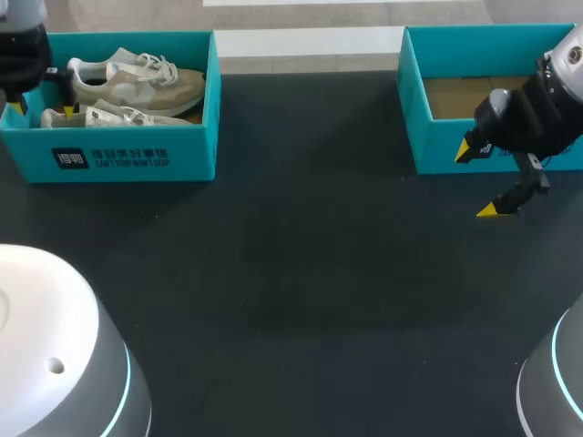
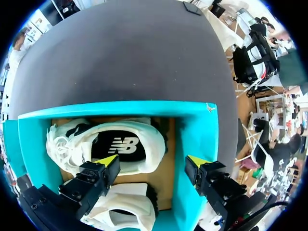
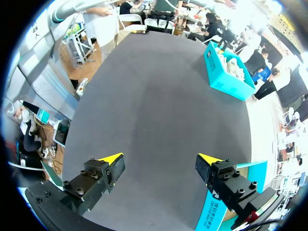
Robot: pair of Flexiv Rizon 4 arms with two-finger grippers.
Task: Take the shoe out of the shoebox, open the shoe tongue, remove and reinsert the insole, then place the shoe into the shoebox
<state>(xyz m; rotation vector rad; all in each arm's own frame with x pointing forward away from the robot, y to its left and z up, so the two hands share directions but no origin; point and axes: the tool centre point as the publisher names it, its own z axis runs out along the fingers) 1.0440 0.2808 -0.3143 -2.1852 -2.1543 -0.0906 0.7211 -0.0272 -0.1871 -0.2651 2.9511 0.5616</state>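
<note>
A teal shoebox stands at the table's far left with two pale sneakers lying on their sides in it: the far shoe and the near shoe. My left gripper hangs open over the box's left end. In the left wrist view one yellow tip is above the heel of the near shoe, and the other is over the box's end wall. The left gripper holds nothing, and the near shoe lies under its fingers. My right gripper is open and empty above the table.
A second teal box with a bare cardboard floor stands at the far right, just behind my right gripper; its wall shows beside one finger. Dark tabletop stretches between the boxes. The shoebox lies far to the left of the right gripper.
</note>
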